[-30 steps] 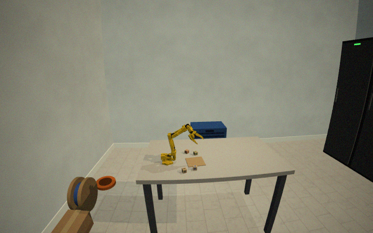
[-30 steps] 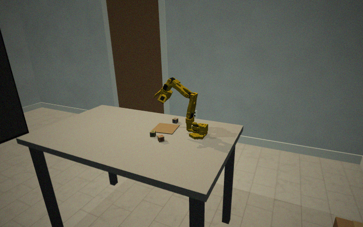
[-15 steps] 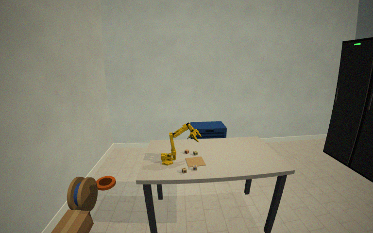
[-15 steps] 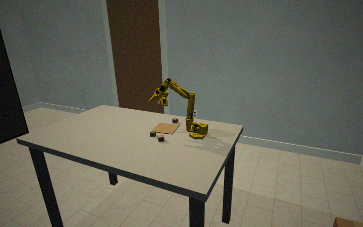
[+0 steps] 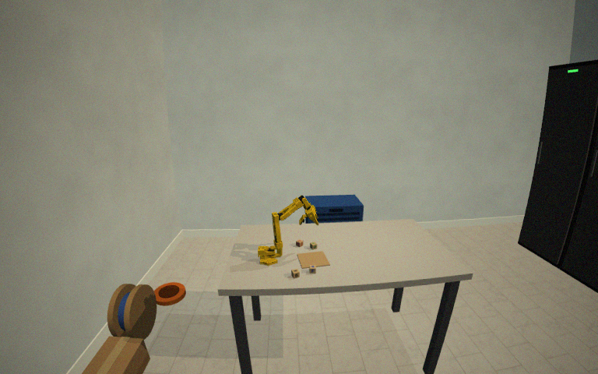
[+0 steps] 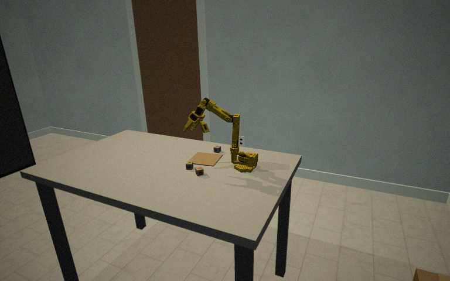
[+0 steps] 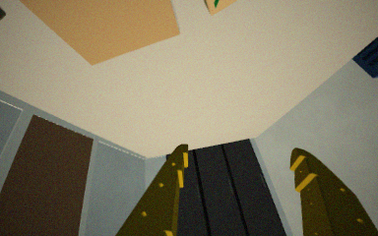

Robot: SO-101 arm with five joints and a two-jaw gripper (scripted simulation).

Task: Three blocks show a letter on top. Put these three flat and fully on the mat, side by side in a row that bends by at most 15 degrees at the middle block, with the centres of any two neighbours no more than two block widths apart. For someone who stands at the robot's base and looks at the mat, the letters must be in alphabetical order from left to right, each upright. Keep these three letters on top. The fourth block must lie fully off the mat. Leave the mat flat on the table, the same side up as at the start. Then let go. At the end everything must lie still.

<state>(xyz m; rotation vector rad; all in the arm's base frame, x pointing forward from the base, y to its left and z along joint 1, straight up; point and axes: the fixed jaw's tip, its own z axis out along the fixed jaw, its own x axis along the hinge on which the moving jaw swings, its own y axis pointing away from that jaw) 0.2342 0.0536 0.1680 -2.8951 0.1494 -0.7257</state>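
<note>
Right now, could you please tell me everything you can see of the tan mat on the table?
The mat is a thin, plain tan sheet, roughly square, with no visible markings; it looks like card or cork. It lies flat on the table beside the arm's base, and nothing rests on it. Four small blocks sit off it, two on either side; one sits close against its edge. The gripper hangs high above the table, touching nothing.

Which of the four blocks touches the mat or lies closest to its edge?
The block with the dark top at the mat's near edge in the top view, right of the tan block; the other pair stands clearly apart beyond the far edge.
</note>
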